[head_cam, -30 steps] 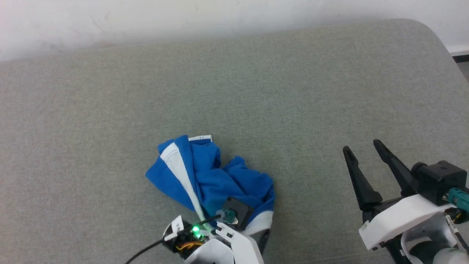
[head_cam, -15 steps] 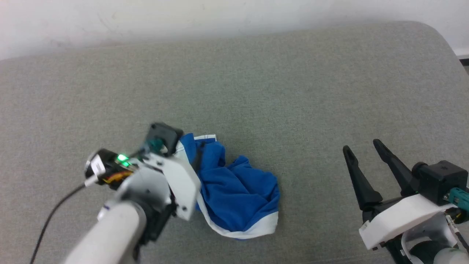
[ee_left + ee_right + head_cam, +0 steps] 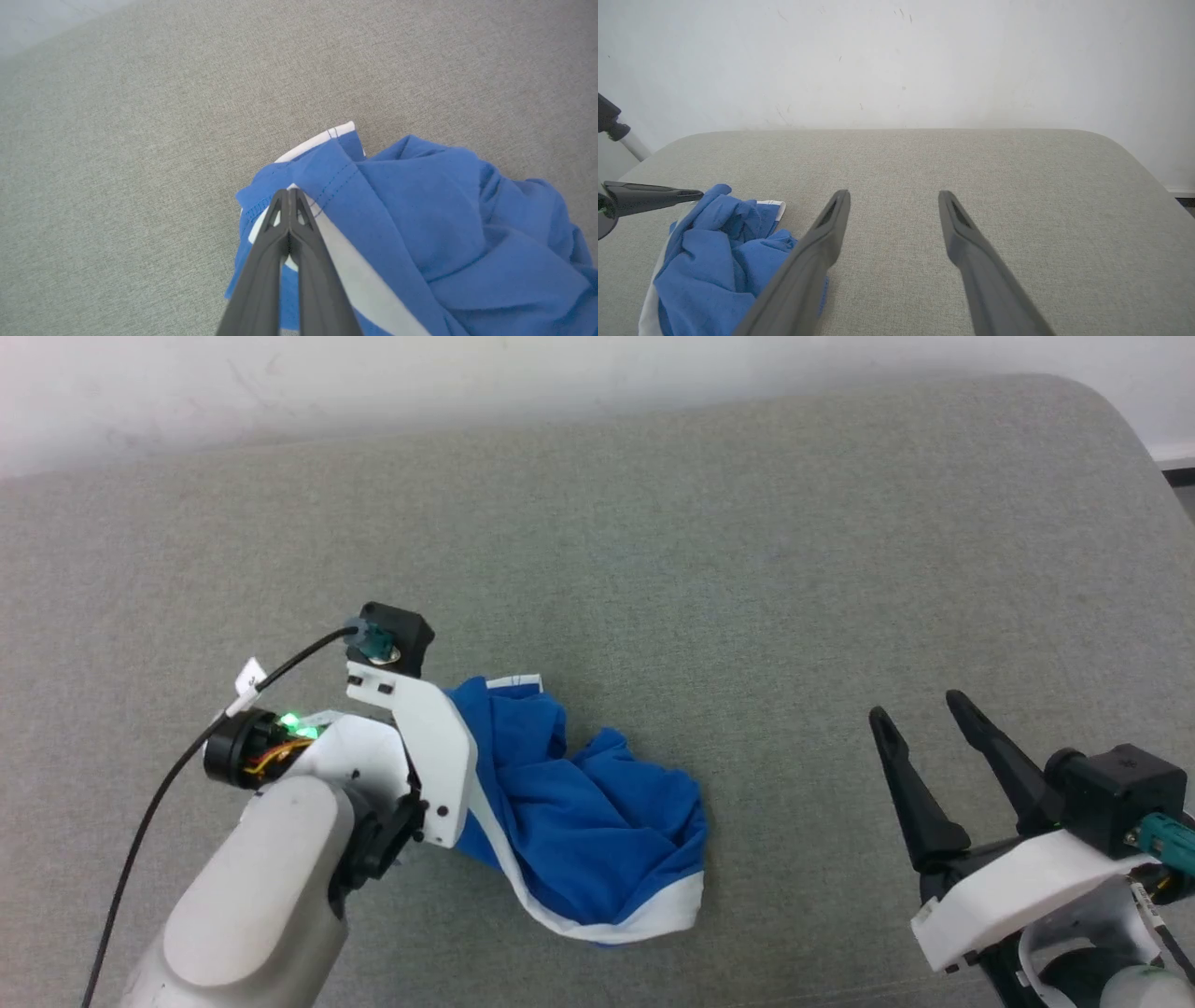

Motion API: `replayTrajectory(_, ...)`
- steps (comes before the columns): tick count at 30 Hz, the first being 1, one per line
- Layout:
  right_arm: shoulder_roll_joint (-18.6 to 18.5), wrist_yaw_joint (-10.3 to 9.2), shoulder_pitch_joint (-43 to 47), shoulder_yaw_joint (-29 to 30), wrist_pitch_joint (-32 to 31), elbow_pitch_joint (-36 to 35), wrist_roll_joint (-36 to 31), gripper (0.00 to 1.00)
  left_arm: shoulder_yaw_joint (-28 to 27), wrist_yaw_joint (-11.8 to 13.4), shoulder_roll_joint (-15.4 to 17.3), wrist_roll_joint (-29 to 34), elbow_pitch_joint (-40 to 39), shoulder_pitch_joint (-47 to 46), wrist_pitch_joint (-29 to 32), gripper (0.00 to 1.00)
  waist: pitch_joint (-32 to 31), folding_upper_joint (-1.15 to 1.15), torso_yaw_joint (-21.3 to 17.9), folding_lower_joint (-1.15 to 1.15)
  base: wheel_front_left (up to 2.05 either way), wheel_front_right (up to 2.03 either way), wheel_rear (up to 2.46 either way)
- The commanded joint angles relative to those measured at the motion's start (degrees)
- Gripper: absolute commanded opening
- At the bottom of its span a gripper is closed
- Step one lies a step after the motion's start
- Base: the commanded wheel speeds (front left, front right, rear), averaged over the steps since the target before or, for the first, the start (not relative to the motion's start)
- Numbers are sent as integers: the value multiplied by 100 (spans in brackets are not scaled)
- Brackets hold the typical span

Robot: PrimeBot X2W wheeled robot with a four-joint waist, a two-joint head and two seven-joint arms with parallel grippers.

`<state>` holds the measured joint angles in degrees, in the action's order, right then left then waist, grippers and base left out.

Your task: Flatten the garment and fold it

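My left gripper [image 3: 289,195] has swung round to the left side of the crumpled royal-blue thin shorts with white stripes [image 3: 579,821], which lie mid-front on the grey fabric cushion [image 3: 747,569]. Its jaws have just snapped together at a hemmed corner — whether cloth is caught, I can't tell. The right gripper [image 3: 917,706] waits wide open, empty, well apart — flattening has barely begun.

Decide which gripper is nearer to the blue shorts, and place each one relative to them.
Left. The left gripper is shut, tips at the shorts' white-striped edge. The right gripper stands open over grey cushion, well off to the shorts' right, apart from them.
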<state>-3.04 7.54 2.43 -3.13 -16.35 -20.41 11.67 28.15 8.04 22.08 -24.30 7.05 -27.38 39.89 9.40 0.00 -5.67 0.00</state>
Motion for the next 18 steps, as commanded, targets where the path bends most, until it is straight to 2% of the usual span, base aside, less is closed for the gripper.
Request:
replayTrajectory(1, 16, -5, 1, 15, 43, 15, 45, 100, -27, -23, -8, -17, 14, -31, 0, 0, 2, 0, 14, 0, 0, 0, 0)
replayTrajectory(4, 16, -5, 0, 46, 50, 25, 57, 100, -100, -6, -28, -111, -49, 10, -81, 0, -5, 0, 59, 0, 0, 0, 0)
replayTrajectory(10, 16, -5, -16, 44, 27, 35, 44, 100, -74, -125, 59, -66, -248, -76, -262, 0, -47, 0, 101, 0, 0, 0, 0)
replayTrajectory(14, 16, -5, -7, 41, 25, 53, 45, 100, -29, -180, 17, -205, -333, -108, -48, 0, -100, 0, 101, 0, 0, 0, 0)
replayTrajectory(15, 16, -5, -1, 38, 22, 58, 46, 100, -28, -176, -4, -248, -368, -120, 14, 8, -113, 0, 98, 0, 0, 0, 0)
replayTrajectory(16, 16, -5, 4, 34, 18, 61, 48, 100, -29, -161, -28, -308, -384, -124, 112, 100, -122, 0, 94, 0, 0, 0, 0)
replayTrajectory(18, 16, -5, 9, 30, 12, 62, 50, 100, -34, -135, -70, -381, -433, -163, 236, 100, -130, 0, 86, 0, 0, 0, 0)
